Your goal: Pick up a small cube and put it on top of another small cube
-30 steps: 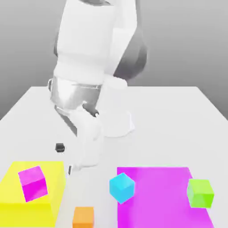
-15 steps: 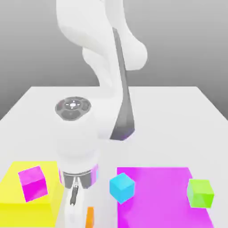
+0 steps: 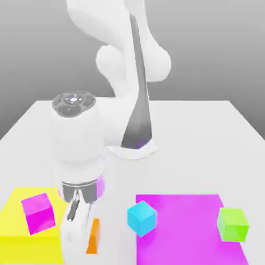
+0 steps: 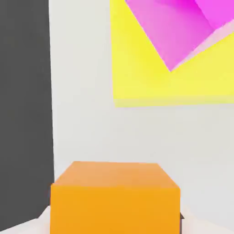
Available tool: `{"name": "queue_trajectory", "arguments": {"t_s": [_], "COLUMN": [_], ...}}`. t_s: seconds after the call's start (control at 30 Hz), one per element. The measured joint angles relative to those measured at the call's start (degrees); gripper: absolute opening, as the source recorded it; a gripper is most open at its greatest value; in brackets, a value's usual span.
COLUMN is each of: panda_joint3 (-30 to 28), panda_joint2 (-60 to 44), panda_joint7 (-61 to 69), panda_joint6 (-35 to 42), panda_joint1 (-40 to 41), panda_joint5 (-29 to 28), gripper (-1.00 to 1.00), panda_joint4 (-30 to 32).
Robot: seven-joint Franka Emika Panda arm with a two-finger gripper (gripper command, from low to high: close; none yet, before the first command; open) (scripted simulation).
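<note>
Grey backdrop; white bench [image 3: 207, 134] carrying a yellow pad [image 3: 15, 227] with a magenta cube [image 3: 38, 212] on it, and a magenta pad [image 3: 181, 227] bearing a cyan cube [image 3: 142, 218] and a green cube [image 3: 232, 224]. Claw [image 3: 85, 243] lowered at the bench's near edge, closed onto the small orange cube [image 4: 114, 201], just beside the yellow pad.

Near the front edge of the table [image 3: 207, 134]: small cube [image 3: 93, 235] just beside the arm's hand [image 3: 75, 233], on its exterior-view right, raised off the table. To the exterior view's left, a flat pad [image 3: 15, 233] with a tilted cube [image 3: 38, 212] on it. To the right, another cube [image 3: 142, 218] at the left edge of a second pad [image 3: 186, 233]; a further cube [image 3: 232, 224] on that pad's right side. Arm base behind, mid-table.
</note>
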State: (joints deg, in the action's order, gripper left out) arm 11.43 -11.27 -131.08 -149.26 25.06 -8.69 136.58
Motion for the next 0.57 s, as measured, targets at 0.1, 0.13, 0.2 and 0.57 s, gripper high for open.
{"name": "queue_trajectory", "arguments": {"t_s": [0.1, 0.13, 0.2, 0.57], "panda_joint3": [-1.22, -1.69, -2.37, -3.07], "panda_joint2": [5.14, 6.89, 10.47, 6.03], "panda_joint7": [2.01, 2.84, 4.70, 5.39], "panda_joint6": [5.25, 7.03, 10.50, 6.85], "panda_joint1": [1.89, 2.81, 4.25, 7.53], "panda_joint5": [1.38, 2.14, 3.92, 7.37], "gripper": [-1.00, -1.00, -1.00, 1.00], "panda_joint4": [-0.65, -0.85, -1.21, 0.50]}}
